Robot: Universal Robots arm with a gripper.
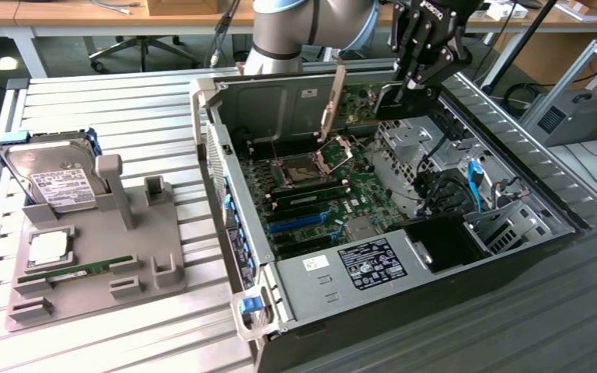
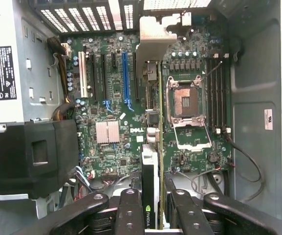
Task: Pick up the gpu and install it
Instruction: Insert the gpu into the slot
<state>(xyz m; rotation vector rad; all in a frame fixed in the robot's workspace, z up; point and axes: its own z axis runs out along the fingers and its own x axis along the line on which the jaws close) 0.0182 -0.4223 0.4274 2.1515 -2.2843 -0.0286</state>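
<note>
The end effector (image 2: 151, 200) pinched the upright gpu (image 2: 150, 166) over the motherboard (image 2: 111, 132), card's long axis running parallel to the blue slot (image 2: 125, 78) just beside it.

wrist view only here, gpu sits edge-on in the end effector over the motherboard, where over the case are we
Observer: The end effector holds the gpu over the end of the open case farthest from the exterior camera, close to the arm's base.
Operator: ok, anything lying outside the case
Observer: A grey parts tray sits on the slatted table at the exterior view's left, carrying a hard drive, a square silver chip and a memory stick.
</note>
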